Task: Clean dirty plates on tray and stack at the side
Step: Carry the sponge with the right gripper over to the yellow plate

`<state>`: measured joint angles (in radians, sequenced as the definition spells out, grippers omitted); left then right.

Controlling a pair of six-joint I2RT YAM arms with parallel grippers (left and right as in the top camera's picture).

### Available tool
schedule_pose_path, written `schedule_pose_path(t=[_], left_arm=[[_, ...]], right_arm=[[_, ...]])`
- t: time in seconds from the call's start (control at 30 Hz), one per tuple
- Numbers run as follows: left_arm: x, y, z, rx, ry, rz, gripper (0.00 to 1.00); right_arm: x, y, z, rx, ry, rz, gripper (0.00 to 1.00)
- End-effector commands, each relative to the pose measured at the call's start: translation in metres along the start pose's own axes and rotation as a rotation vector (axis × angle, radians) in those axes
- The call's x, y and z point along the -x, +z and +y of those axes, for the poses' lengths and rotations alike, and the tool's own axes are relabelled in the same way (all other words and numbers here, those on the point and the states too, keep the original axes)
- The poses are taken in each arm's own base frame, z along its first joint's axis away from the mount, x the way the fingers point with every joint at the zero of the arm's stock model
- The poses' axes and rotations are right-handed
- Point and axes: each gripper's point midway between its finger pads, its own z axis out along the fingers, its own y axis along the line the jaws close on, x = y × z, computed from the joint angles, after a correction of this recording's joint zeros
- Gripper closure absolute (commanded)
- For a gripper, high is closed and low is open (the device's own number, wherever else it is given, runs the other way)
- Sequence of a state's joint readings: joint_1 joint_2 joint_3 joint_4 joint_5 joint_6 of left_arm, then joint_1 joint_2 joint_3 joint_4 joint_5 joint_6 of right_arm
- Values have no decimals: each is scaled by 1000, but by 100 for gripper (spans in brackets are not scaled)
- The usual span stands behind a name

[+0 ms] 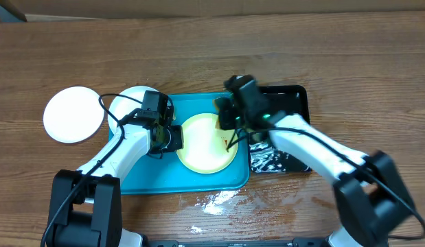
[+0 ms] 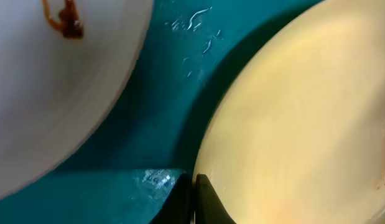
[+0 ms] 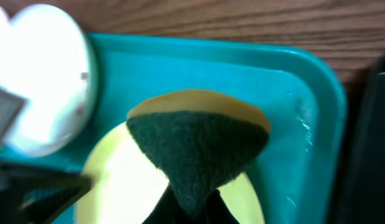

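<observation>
Overhead, the yellow plate [image 1: 207,144] lies in the right half of the tray [image 1: 198,108], with the left gripper [image 2: 193,202] pinching its left rim. The right gripper [image 3: 191,211] clamps a sponge [image 3: 195,146] over the plate's right side. A stained white plate [image 2: 49,81] lies just beside.

Three plates are counted: white plate [image 1: 73,114], second white plate [image 1: 126,103], yellow plate [image 1: 198,152]. Two trays are seen, teal tray [image 1: 191,180] and black tray [image 1: 294,99], with one sponge [image 3: 195,146]
</observation>
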<state>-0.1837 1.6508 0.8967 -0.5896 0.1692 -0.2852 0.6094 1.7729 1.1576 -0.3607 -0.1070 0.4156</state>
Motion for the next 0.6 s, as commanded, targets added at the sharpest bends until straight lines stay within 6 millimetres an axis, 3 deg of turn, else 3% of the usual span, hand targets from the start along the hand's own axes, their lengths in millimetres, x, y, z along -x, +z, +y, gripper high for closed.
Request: schedule_pose_path(t=[0.0, 0.57], left_arm=[[-4, 0, -3, -1, -187, 27, 96], [-4, 0, -2, 2, -211, 30, 96]], right_arm=[[12, 17, -1, -112, -12, -97, 96], [21, 54, -3, -150, -92, -188, 96]])
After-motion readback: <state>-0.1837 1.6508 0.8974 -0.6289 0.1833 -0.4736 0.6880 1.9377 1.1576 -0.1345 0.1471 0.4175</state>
